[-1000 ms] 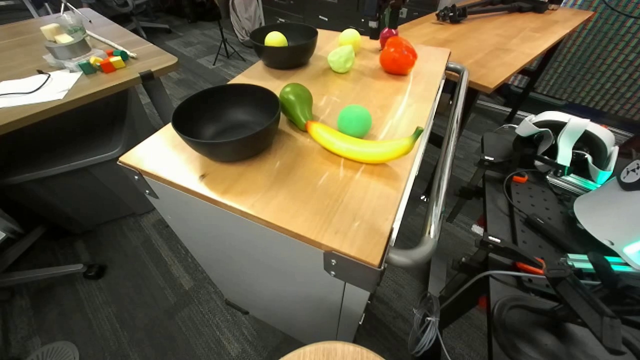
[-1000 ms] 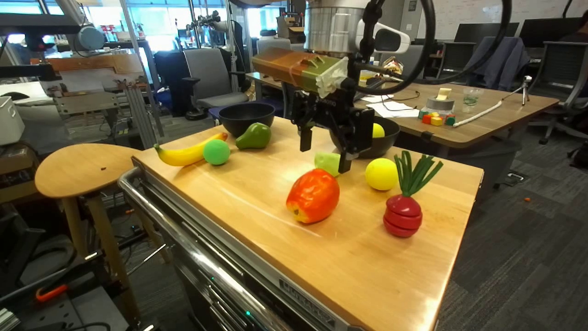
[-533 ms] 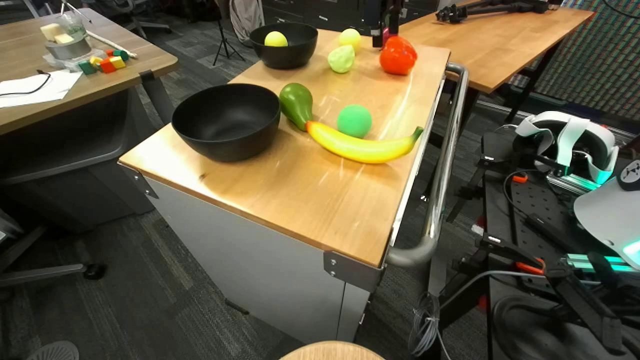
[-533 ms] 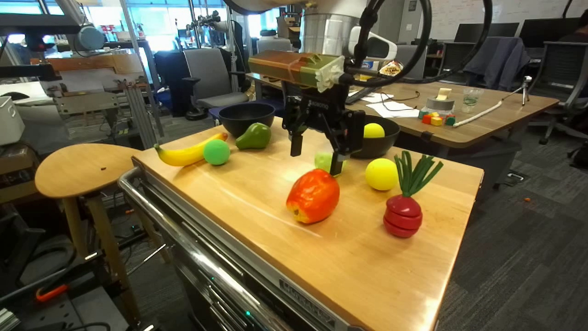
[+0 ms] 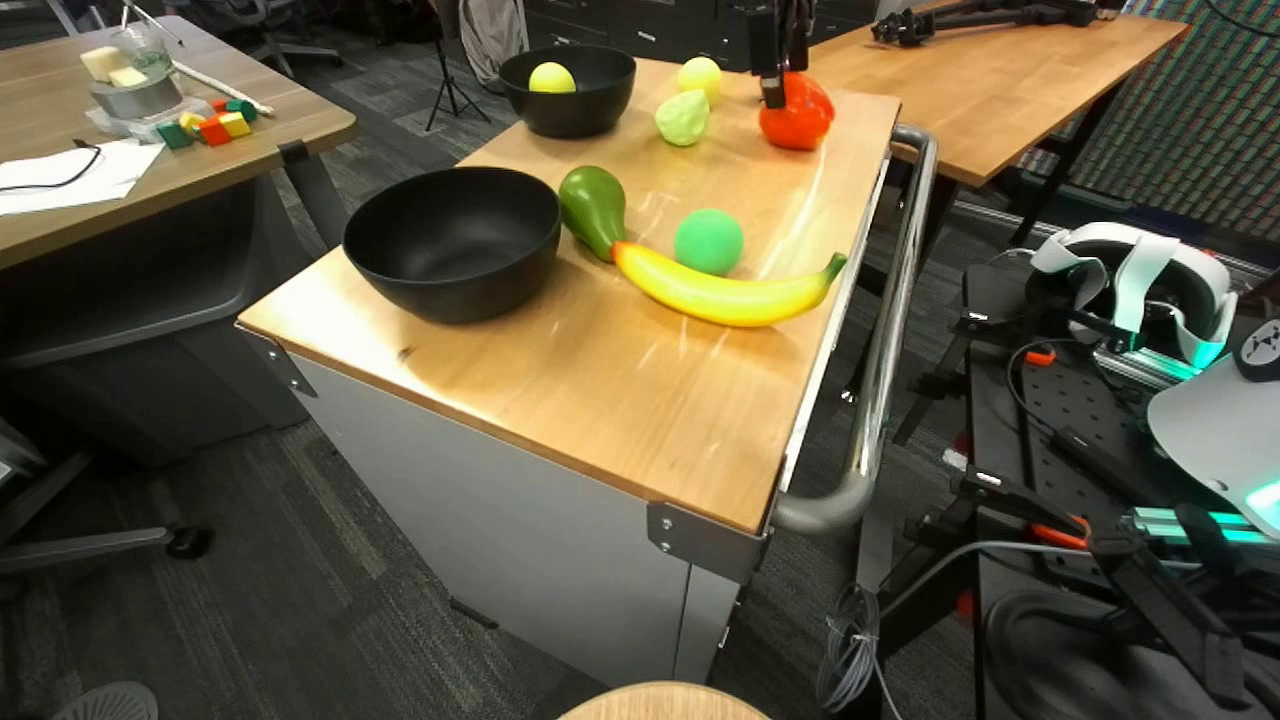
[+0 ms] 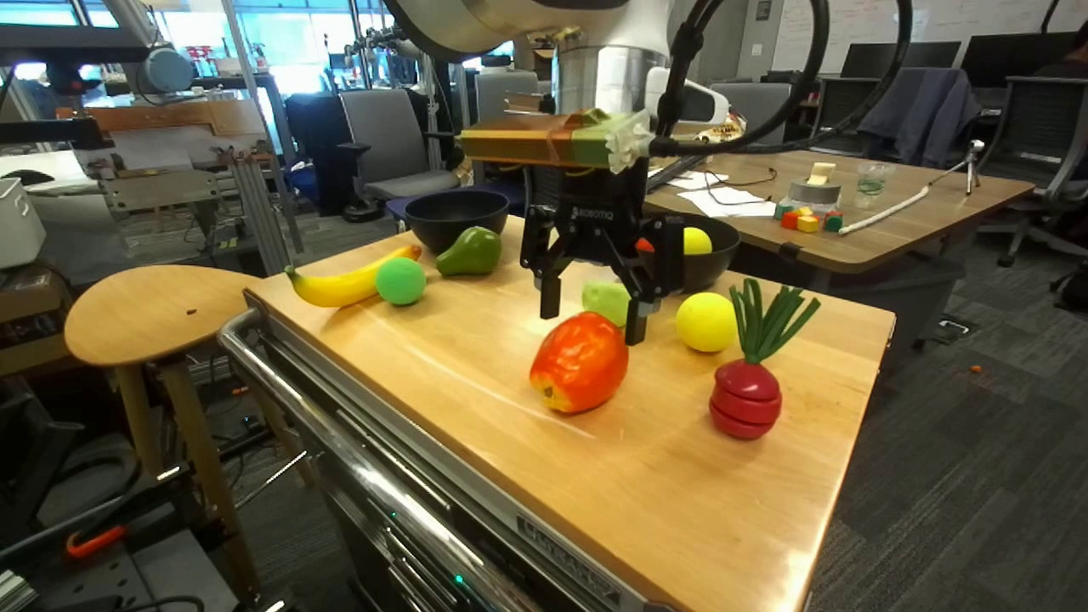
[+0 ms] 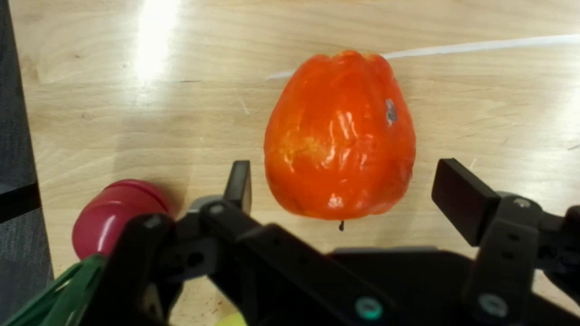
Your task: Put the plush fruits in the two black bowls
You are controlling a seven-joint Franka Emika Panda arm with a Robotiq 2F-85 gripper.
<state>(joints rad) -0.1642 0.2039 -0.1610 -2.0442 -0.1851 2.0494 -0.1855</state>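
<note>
My gripper [image 6: 592, 318] is open and empty, just above and behind the red-orange fruit [image 6: 580, 364]. In the wrist view that fruit [image 7: 340, 140] lies ahead of and between the spread fingers, untouched. The wide black bowl [image 5: 450, 245] holds nothing visible. The smaller black bowl [image 5: 570, 115] holds a yellow ball [image 5: 551, 78]. The banana [image 5: 735, 292], green ball [image 5: 709, 243] and dark green fruit [image 5: 595, 205] lie beside the wide bowl. A pale green fruit [image 5: 683, 118], another yellow ball [image 6: 705, 323] and a dark red radish [image 6: 745, 399] stand near my gripper.
All this sits on a wooden cart top [image 5: 620, 400] with a metal handle rail [image 5: 890, 330] along one side. A desk with blocks [image 6: 807, 221] stands beyond. A round wooden stool [image 6: 161, 310] is beside the cart.
My gripper has shifted sideways toward the red-orange fruit and then come down closer to it, staying open. The fruits and bowls have not moved.
</note>
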